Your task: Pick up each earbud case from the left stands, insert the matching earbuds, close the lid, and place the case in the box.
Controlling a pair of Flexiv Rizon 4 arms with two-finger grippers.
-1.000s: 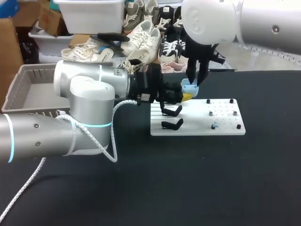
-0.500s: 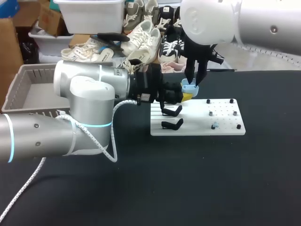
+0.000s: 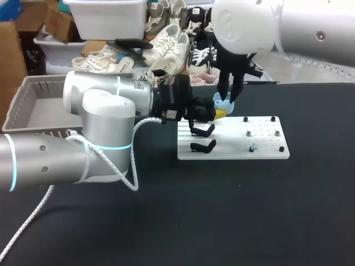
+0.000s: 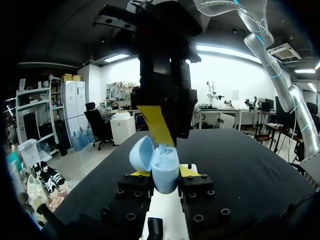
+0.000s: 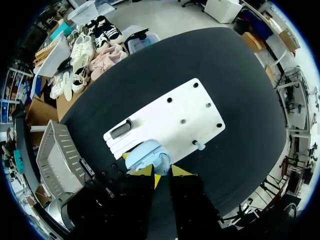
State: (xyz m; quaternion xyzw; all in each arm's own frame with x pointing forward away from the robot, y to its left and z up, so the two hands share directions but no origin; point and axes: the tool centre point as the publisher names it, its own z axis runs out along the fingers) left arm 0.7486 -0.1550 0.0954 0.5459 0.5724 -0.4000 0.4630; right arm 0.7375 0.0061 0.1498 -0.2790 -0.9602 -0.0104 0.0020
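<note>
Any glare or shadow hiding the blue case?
Left wrist view: strong backlight leaves the right gripper a dark silhouette, yet the open light blue earbud case is well lit. Right wrist view: even light, case plain. Head view: no glare, case partly covered.

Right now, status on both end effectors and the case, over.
Left end effector shut on earbud case, lid open. Right end effector directly above the case, grip unclear. White board just below the case.
</note>
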